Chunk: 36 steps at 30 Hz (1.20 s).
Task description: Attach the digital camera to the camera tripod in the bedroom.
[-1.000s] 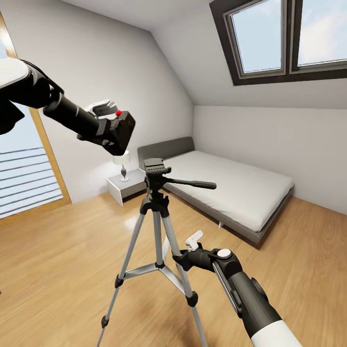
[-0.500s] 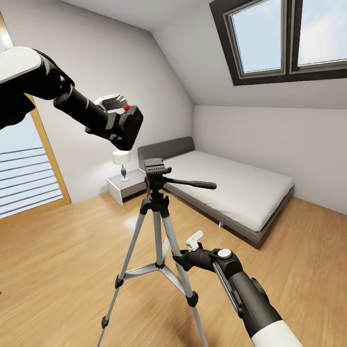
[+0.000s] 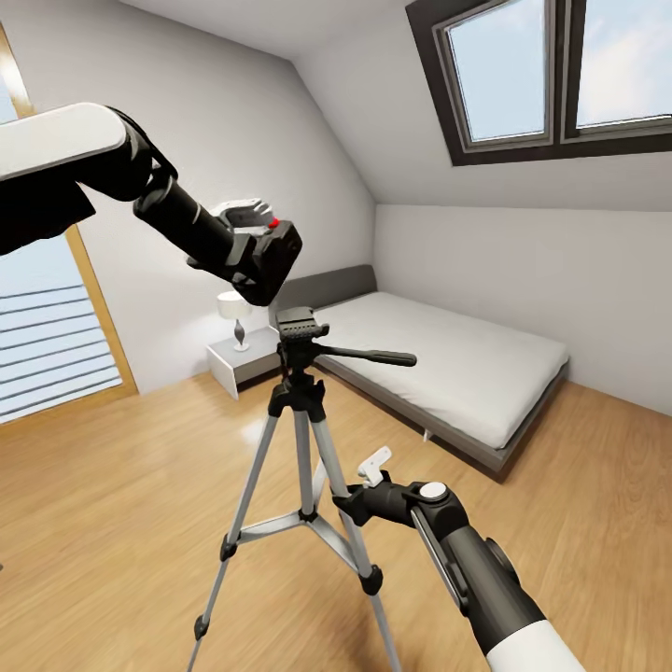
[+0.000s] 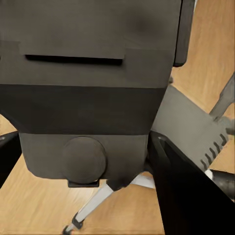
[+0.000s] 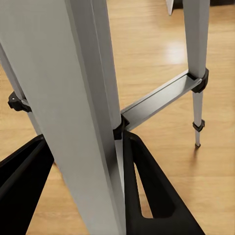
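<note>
The small black boxy digital camera [image 3: 271, 257] with its red button sits pinched in the left gripper [image 3: 254, 245]. It has moved closer, now just above the silver three-legged tripod [image 3: 301, 411], almost ready to set down. The right gripper [image 5: 85, 171] straddles a leg, fingers spread.

Beside the grey-framed bed [image 3: 485, 446] with its white mattress, on pale honey wood floor [image 3: 112, 495], the camera tripod [image 3: 303, 439] shows silver legs with black joints and head, while the black digital camera [image 3: 273, 259] above it carries a red button.
</note>
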{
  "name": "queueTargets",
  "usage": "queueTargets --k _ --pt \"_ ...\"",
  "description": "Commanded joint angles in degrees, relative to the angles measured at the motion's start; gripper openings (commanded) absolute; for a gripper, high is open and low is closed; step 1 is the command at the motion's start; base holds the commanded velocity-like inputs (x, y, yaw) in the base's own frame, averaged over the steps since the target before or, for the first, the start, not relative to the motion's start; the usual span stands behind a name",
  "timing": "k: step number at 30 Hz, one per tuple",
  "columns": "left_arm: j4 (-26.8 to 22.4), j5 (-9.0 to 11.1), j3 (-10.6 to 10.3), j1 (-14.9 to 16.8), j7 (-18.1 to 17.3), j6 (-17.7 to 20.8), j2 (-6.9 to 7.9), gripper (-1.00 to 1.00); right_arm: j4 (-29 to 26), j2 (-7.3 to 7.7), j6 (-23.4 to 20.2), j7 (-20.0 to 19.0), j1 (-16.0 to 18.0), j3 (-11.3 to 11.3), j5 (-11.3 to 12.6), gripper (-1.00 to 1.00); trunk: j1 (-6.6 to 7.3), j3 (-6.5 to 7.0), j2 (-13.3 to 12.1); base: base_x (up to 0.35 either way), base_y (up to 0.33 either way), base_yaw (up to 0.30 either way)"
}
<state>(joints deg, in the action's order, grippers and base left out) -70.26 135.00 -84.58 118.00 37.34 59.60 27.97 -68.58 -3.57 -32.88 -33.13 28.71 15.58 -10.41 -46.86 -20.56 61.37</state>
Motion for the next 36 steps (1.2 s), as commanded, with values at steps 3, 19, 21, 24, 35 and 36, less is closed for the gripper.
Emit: queueTargets --k 3,19,21,24,35,36 --pt "0.36 0.00 -5.47 1.96 -2.87 0.40 -1.95 -1.00 0.00 -0.07 -0.38 -0.53 0.03 0.08 -0.66 -1.00 -0.01 -0.08 0.05 0.000 0.000 0.000" --pt "33.33 -73.22 -22.03 7.96 -97.97 0.40 -11.98 -1.00 0.02 -0.13 0.01 -0.14 0.03 0.07 -1.02 -1.00 -0.01 -0.08 0.05 0.000 0.000 0.000" --pt "33.51 -73.22 -22.01 7.92 -97.97 0.40 -11.98 -1.00 0.02 -0.13 0.01 -0.13 0.03 0.07 -1.02 -1.00 -0.01 -0.08 0.05 0.000 0.000 0.000" --pt "33.98 -73.22 -22.02 7.83 -97.98 0.40 -11.98 -1.00 0.02 -0.13 0.01 -0.11 0.03 0.06 -1.02 -1.00 -0.01 -0.08 0.05 0.000 0.000 0.000" --pt "34.42 -73.23 -22.03 7.70 -97.98 0.40 -12.00 -1.00 0.02 -0.13 0.01 -0.10 0.03 0.06 -1.02 -1.00 -0.01 -0.08 0.05 0.000 0.000 0.000" --pt "34.45 -73.22 -22.03 7.70 -97.98 0.40 -11.99 -1.00 0.02 -0.13 0.01 -0.10 0.03 0.06 -1.02 -1.00 -0.01 -0.08 0.05 0.000 0.000 0.000"
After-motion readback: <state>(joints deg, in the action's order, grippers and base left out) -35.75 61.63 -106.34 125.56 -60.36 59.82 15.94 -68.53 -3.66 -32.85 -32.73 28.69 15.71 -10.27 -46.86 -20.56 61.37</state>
